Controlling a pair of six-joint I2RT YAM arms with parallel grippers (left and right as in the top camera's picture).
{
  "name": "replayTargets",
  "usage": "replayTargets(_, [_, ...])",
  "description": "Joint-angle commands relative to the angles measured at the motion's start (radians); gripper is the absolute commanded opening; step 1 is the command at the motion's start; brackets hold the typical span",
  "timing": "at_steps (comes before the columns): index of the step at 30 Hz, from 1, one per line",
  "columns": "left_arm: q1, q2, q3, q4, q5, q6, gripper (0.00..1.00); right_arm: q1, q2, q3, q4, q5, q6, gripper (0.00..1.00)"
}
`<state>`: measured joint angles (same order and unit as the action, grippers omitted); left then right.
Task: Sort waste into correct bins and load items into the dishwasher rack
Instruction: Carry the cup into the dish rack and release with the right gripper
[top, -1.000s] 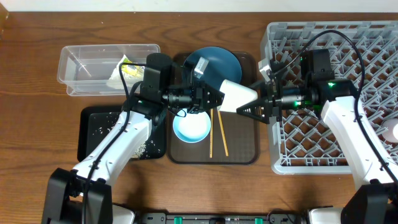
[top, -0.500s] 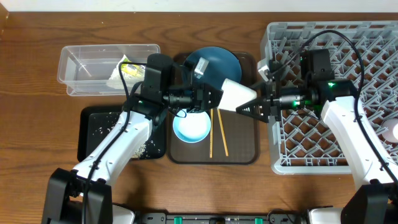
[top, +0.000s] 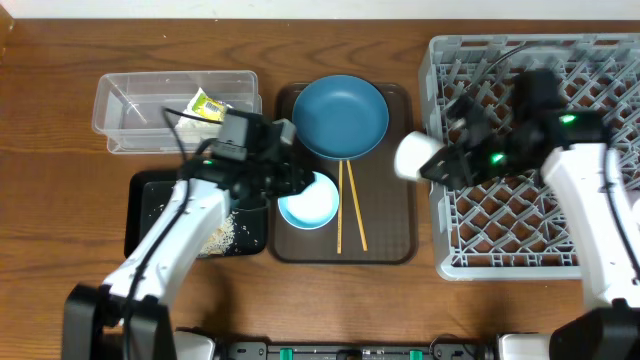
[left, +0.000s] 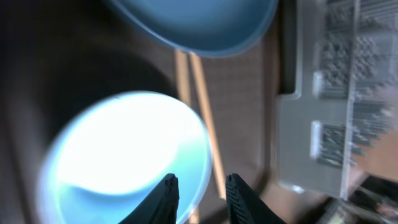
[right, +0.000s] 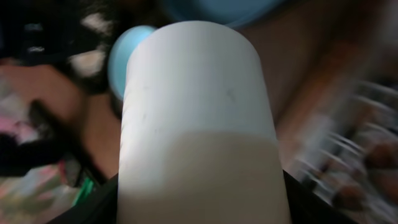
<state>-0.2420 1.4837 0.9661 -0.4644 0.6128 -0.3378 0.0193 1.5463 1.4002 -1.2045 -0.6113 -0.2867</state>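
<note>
Cup: a pale cup (top: 410, 155) hangs in the air on its side, above the right edge of the brown tray (top: 400, 245) and just beside the left wall of the rack (top: 600, 60). It looks to be on its way in for loading.
Right gripper: the right gripper (top: 430, 163) is clamped on the cup from the rack side, and the right wrist view is filled by the cup's wall. Holding it sideways probably lets it be tipped mouth-down among the pegs.
Left gripper: the left gripper (left: 200, 190) has its fingers a narrow gap apart and holds nothing. It sits well above the bowl (top: 310, 205), whose rim is below the fingertips. They do not touch.
Bowl: it sits upright on the brown tray and looks like the next thing to be grasped by its edge.
Dish and chopsticks: the dish (top: 340, 115) lies at the tray's far end and the chopsticks (top: 346, 205) lie just right of the bowl. Neither is loaded yet.
Waste: the tissue (top: 203, 106) is in the clear tub (top: 130, 105) and the rice grains (top: 215, 235) are in the black tray (top: 140, 225), so sorting looks done.
Risk: the cup could catch a peg going in.
</note>
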Motion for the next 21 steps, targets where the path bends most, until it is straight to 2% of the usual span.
replayTargets(1, [0.038,-0.095,0.005,-0.026,-0.119,0.076,0.29,-0.073,-0.006,0.117,-0.061,0.220,0.111,0.30])
replayTargets(7, [0.053,-0.193,0.005,-0.075,-0.241,0.077,0.29,-0.220,-0.005,0.221,-0.155,0.452,0.247,0.29])
replayTargets(12, [0.053,-0.209,0.005,-0.079,-0.243,0.079,0.29,-0.353,-0.001,0.223,-0.165,0.575,0.331,0.26])
replayTargets(21, [0.053,-0.209,0.005,-0.096,-0.244,0.079,0.29,-0.561,0.060,0.223,-0.218,0.608,0.361,0.25])
